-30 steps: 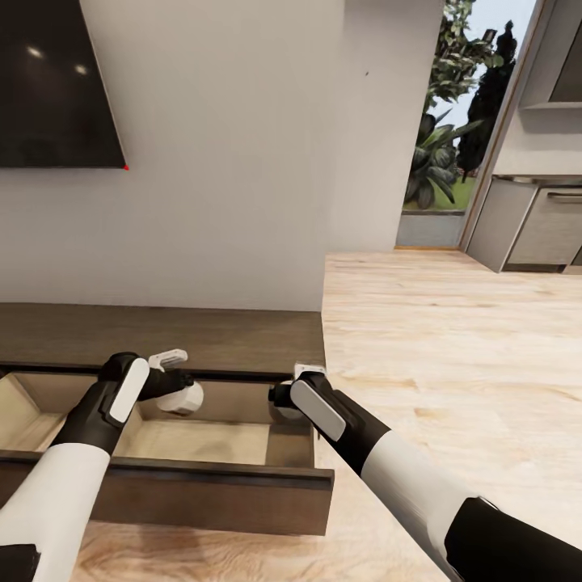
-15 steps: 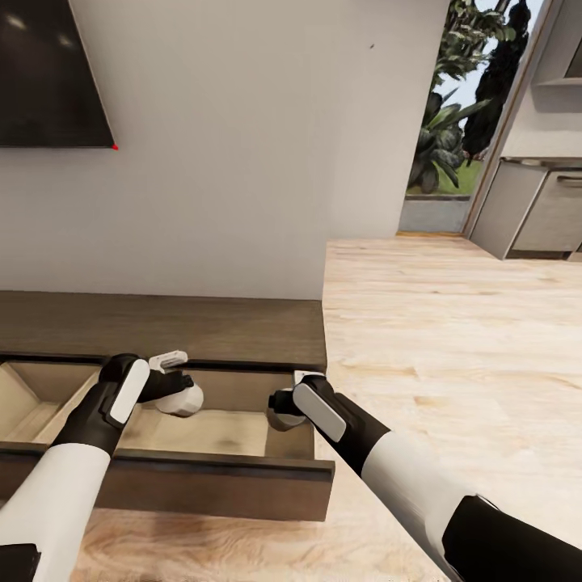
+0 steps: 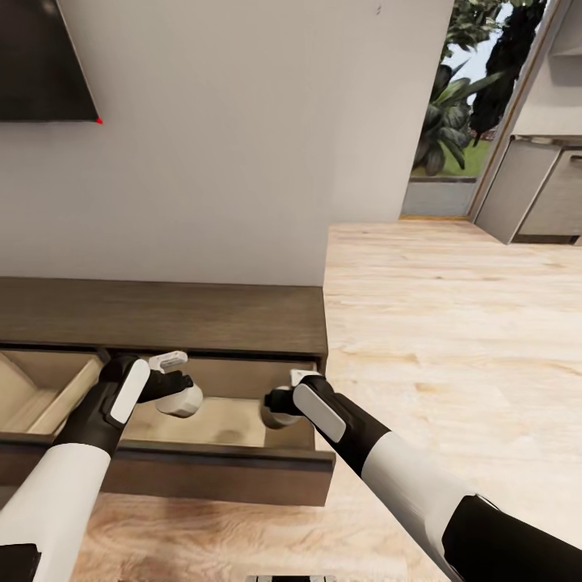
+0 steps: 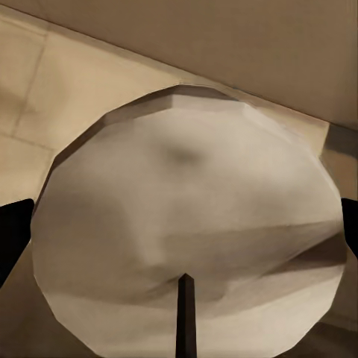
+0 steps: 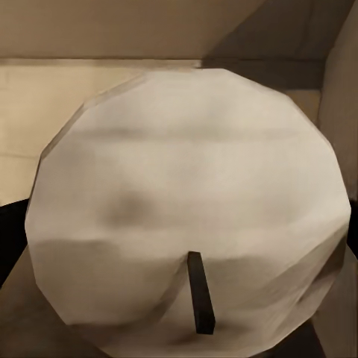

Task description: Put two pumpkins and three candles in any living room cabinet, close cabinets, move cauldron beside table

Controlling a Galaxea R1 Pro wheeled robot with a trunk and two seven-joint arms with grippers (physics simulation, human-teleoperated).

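Pale plank flooring ran from a plain white wall toward a glazed opening with green plants, and a dark screen hung at the upper left. Against the wall stood the long, low, dark brown wooden cabinet, its right-hand drawer pulled out to show a light tan interior.

Both arms reached over that open drawer. The left gripper held a short, stubby, beige-grey candle above the drawer's floor; in its wrist view the candle's flat faceted top with a thin dark wick sat between the dark fingertips. The right gripper gripped a second candle of the same kind near the drawer's right wall, its round top seen likewise.

These candles looked light and rigid, with smooth waxy sides that could slip under a loose pinch. Taking hold across the round body, as here, seemed soundest, and setting each down flat should keep it from rolling
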